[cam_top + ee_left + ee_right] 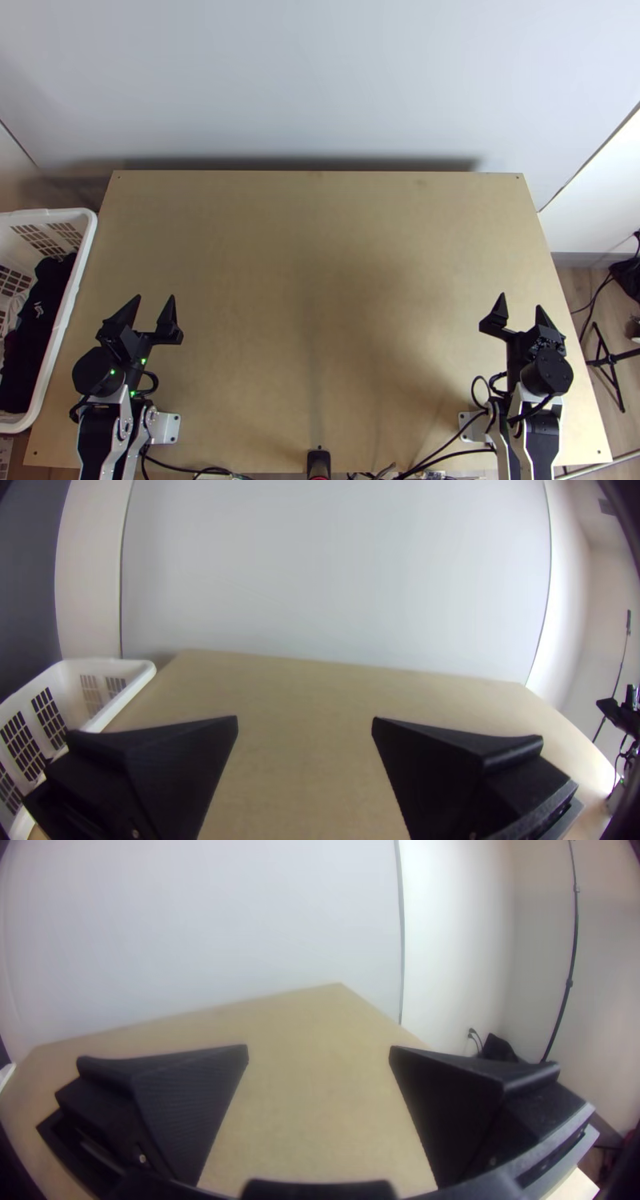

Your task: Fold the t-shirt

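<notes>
Basket (75, 280), white with slatted walls, stands beside the bench (320, 280) on its left; dark cloth (32, 344) lies bunched inside, though whether that is the t-shirt I cannot tell. Left gripper (154, 300), above the bench's near left part, has its fingers spread. Right gripper (522, 302), above the near right part, has its fingers spread too.

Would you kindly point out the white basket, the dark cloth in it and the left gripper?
White basket (64, 214): top view, on its far rim.
Dark cloth (32, 352): top view, near its middle.
Left gripper (154, 298): top view, midway between its fingertips.
</notes>
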